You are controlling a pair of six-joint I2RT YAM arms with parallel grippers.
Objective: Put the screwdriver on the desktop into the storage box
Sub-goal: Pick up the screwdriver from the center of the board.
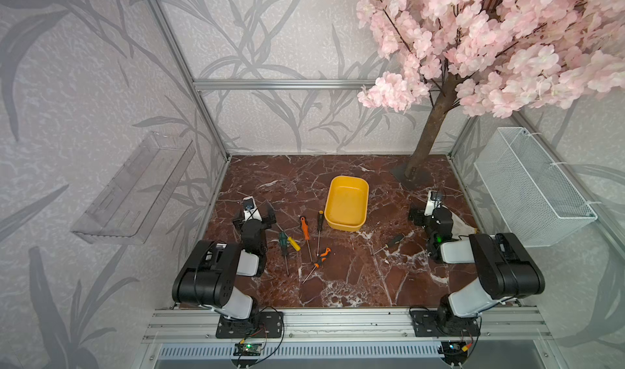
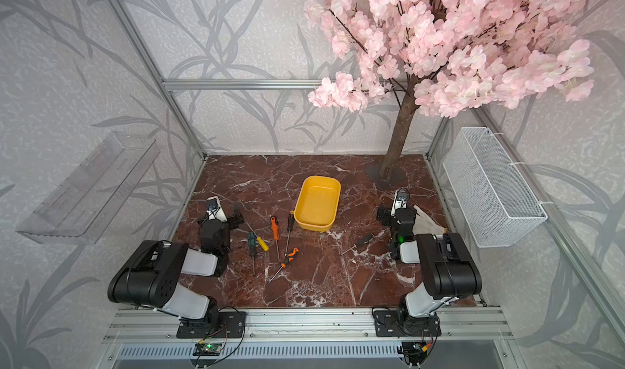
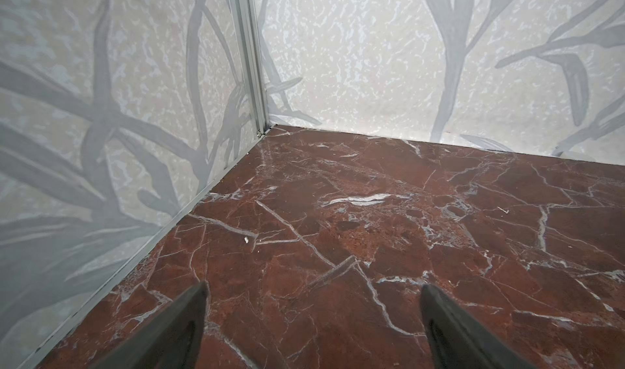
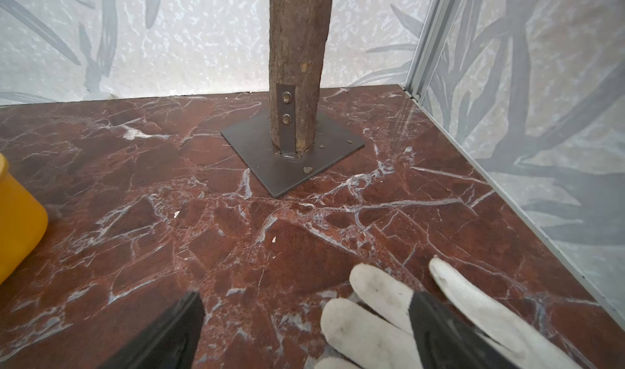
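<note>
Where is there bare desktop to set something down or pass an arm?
Free: the back strip between the box and the rear wall, and the near-middle desktop by the front rail. Crowded: five screwdrivers near-left of the box; a lone screwdriver and glove to its right.

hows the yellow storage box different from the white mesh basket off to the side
The storage box is solid yellow plastic; the mesh basket is see-through white wire. The storage box sits flat on the desktop; the mesh basket hangs off to the side, not resting on the desktop. The storage box has rounded corners, the mesh basket squarer ones. Both are open-topped and look empty.
</note>
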